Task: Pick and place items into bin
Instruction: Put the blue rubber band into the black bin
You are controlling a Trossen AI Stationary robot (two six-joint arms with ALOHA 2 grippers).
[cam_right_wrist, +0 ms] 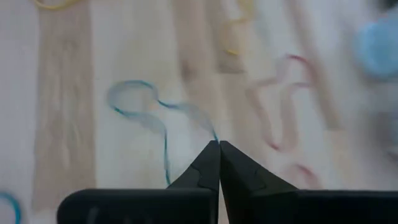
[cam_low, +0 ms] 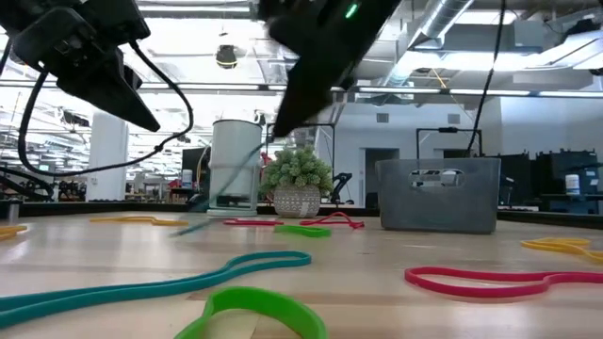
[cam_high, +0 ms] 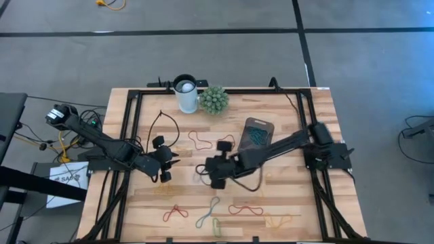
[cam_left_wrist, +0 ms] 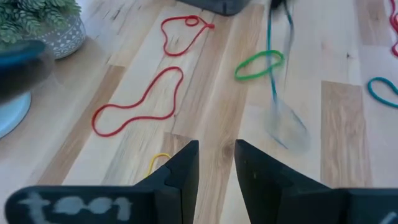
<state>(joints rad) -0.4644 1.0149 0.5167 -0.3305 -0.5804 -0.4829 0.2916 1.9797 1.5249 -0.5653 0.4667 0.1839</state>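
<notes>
Several rubber bands lie flat on the wooden table: a red one [cam_high: 199, 140], another red one [cam_high: 175, 214], a blue-grey one [cam_high: 208, 211] and a yellow one [cam_high: 278, 220]. The grey bin [cam_high: 258, 132] stands far right of centre with teal bands inside. My right gripper [cam_right_wrist: 219, 144], at mid-table [cam_high: 203, 173], is shut on a teal band [cam_right_wrist: 163, 124]. My left gripper [cam_left_wrist: 217, 155] hovers open just to the left [cam_high: 169, 165], above bare wood, near a red band [cam_left_wrist: 140, 102] and a green one [cam_left_wrist: 259, 64]. My right gripper pinches one end of the teal band [cam_right_wrist: 213, 135] between its two fingertips, slanting down from above. The band [cam_low: 221, 184] hangs slack below the fingers. Whether its lower end still rests on the table I cannot tell.
A white cup [cam_high: 185, 91] and a green plant ball [cam_high: 213, 99] stand at the far edge, left of the bin. A black cable [cam_high: 166, 122] loops across the far left. More bands lie along the near edge, among them a teal one [cam_low: 141, 287].
</notes>
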